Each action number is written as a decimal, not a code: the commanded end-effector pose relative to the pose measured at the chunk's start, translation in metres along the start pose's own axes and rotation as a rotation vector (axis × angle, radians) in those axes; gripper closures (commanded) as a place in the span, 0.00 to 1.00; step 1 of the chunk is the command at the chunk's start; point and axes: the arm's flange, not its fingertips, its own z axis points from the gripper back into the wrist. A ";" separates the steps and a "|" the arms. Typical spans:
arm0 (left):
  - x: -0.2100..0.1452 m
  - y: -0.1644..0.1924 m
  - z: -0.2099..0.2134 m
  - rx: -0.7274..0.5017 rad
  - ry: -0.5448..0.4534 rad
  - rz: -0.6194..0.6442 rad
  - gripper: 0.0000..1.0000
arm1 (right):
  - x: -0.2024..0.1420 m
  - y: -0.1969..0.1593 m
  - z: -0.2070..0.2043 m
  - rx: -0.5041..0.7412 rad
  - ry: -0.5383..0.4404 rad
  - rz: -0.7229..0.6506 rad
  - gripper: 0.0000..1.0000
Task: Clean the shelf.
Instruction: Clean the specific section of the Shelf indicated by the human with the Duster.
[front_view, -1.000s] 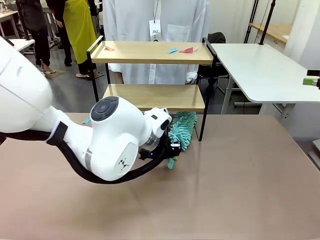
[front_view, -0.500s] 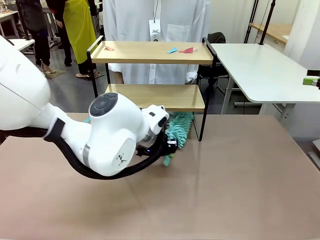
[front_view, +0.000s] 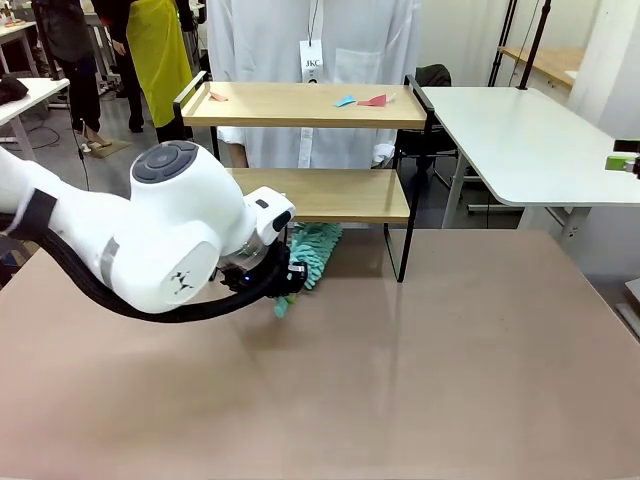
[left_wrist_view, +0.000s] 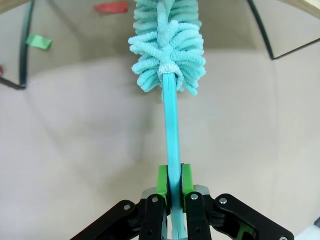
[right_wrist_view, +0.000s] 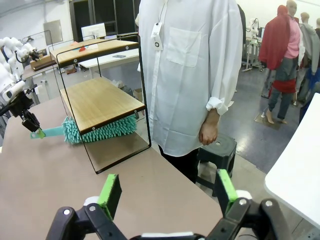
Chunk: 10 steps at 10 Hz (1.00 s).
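Clamping the thin teal plastic handle (left_wrist_view: 171, 125) between its green pads (left_wrist_view: 161, 179), the left gripper (left_wrist_view: 173, 175) holds the fluffy teal chenille duster (left_wrist_view: 167, 45) low so it slips under the small two-tier shelf of light wood and black metal (front_view: 290, 105) at the far side of the brown table (front_view: 450, 350), likely after the red paper scrap (left_wrist_view: 112, 6) and green scrap (left_wrist_view: 38, 41) there. Black frame legs (left_wrist_view: 261, 25) hem it in sideways, bare tabletop leaves room to draw back; the right gripper (right_wrist_view: 169, 189) hangs spread wide, empty.
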 end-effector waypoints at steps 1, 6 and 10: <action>-0.011 0.000 0.018 0.082 -0.035 0.040 0.87 | 0.004 0.001 -0.001 -0.001 0.000 0.005 0.00; -0.029 0.051 0.035 0.216 -0.065 0.072 0.87 | 0.004 0.001 -0.001 -0.001 0.000 0.005 0.00; -0.046 0.077 0.069 0.465 -0.123 0.037 0.87 | 0.004 0.001 -0.001 -0.001 0.000 0.005 0.00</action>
